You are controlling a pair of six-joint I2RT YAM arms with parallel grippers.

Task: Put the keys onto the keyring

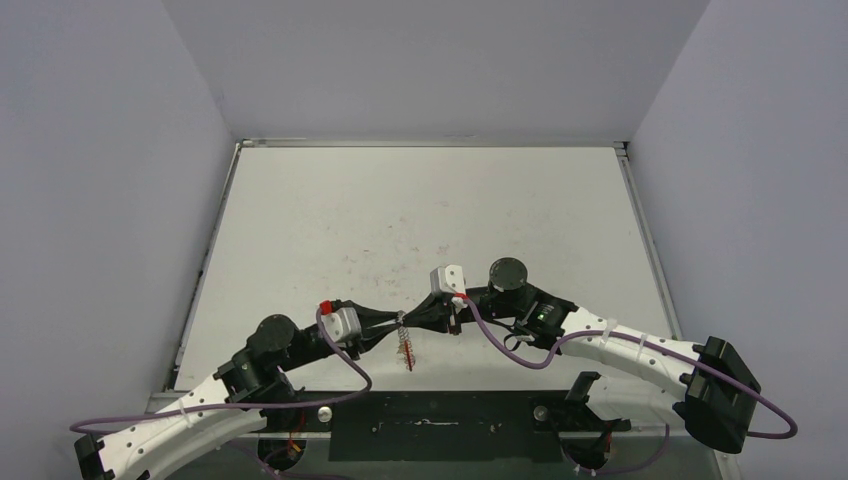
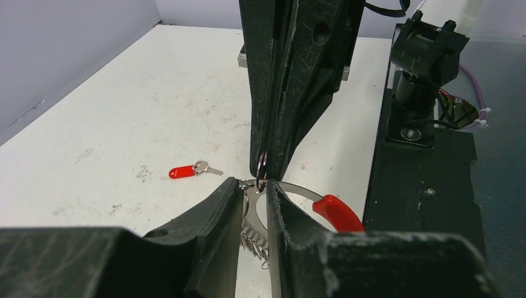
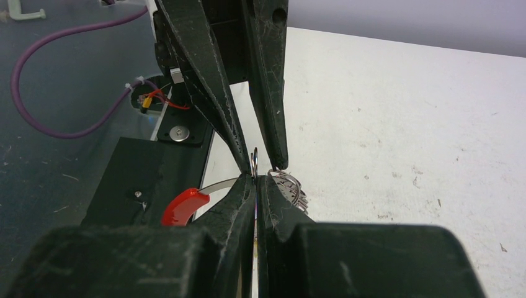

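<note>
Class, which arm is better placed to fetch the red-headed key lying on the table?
Probably right; the key lies on that arm's side. The left gripper stands slightly open around the keyring; the right gripper is shut on it. The red-headed key shows in the left wrist view.

The table (image 1: pixel 400 210) is a flat white surface, marked with scuffs and dark specks, and is enclosed by plain walls on three sides. One red-headed key (image 2: pixel 193 169) lies flat on the bare surface, well apart from the walls. A black mounting plate (image 1: pixel 440 425) sits along the near edge.
</note>
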